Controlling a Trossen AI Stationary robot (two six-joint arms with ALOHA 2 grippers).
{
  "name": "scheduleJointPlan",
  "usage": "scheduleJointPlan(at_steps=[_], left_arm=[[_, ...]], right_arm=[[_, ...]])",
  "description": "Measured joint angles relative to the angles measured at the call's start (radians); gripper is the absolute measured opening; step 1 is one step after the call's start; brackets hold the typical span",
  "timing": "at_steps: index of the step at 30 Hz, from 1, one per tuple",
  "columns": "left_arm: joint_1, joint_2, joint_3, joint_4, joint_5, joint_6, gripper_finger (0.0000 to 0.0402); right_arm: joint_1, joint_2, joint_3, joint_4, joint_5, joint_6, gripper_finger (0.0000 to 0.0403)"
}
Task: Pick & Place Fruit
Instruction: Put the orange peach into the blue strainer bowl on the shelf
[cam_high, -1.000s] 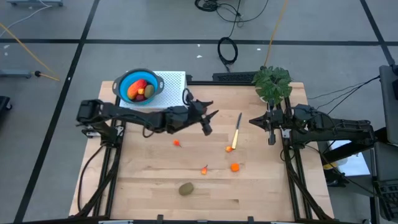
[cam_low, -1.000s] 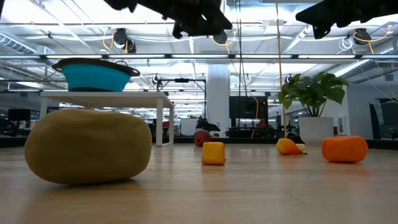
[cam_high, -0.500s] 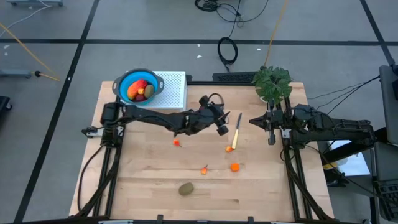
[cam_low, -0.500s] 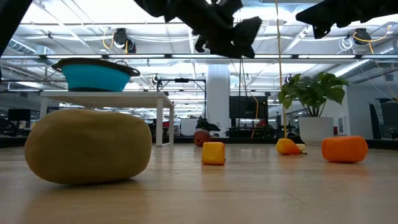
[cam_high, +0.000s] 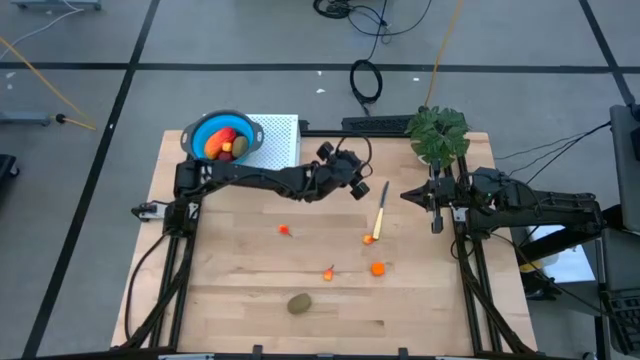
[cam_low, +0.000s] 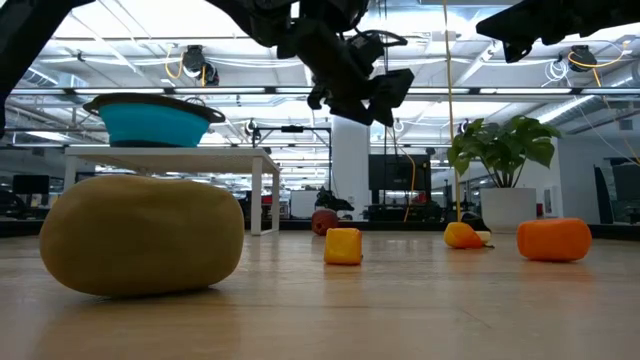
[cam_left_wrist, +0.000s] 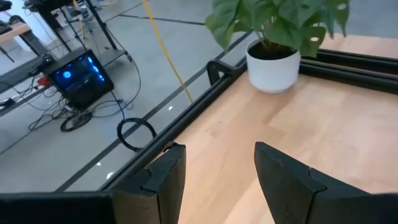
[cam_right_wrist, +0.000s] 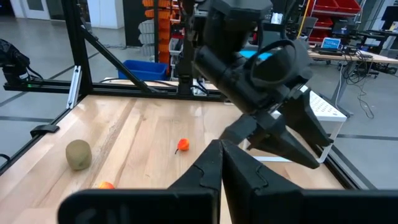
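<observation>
Fruit on pale wood-grain table (cam_high: 240, 300): matte brown-green oval (cam_high: 298, 303) near front edge, small orange pieces (cam_high: 377, 268) mid-table, more in blue bowl (cam_high: 197, 132) on white stand. Left gripper (cam_high: 357, 188) raised, fingers apart, empty, beside yellow-handled knife (cam_high: 381, 212). Right gripper (cam_high: 436, 217) closed, empty, near potted plant (cam_high: 438, 132)

Table (cam_high: 240, 300) is pale, light-grained wood, and both arms (cam_high: 260, 182) are plain black. The bowl (cam_high: 195, 135) is bright blue with red and yellow-green fruit (cam_high: 224, 144) in it, on a white stand (cam_high: 282, 140). Loose pieces: one brownish-green oval (cam_high: 299, 303), a few small orange and red bits (cam_high: 377, 268), plus a yellow-handled knife (cam_high: 381, 213) and a green plant (cam_high: 438, 132) in a white pot (cam_left_wrist: 272, 67).
</observation>
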Motion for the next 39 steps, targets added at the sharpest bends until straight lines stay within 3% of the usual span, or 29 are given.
scheduleJointPlan(at_steps=[15, 21, 28, 39], left_arm=[[-0.030, 0.000, 0.000, -0.055, 0.001, -0.007, 0.0191], [-0.116, 0.000, 0.000, -0.230, 0.001, -0.076, 0.0191], [-0.184, 0.000, 0.000, -0.489, 0.011, -0.348, 0.0191], [-0.238, -0.001, 0.000, -0.740, 0.231, -0.929, 0.0191]], right_arm=[[0.000, 0.000, 0.000, 0.000, 0.000, 0.000, 0.0000], [0.000, 0.000, 0.000, 0.000, 0.000, 0.000, 0.0000], [0.000, 0.000, 0.000, 0.000, 0.000, -0.003, 0.0000], [0.000, 0.000, 0.000, 0.000, 0.000, -0.047, 0.0000]])
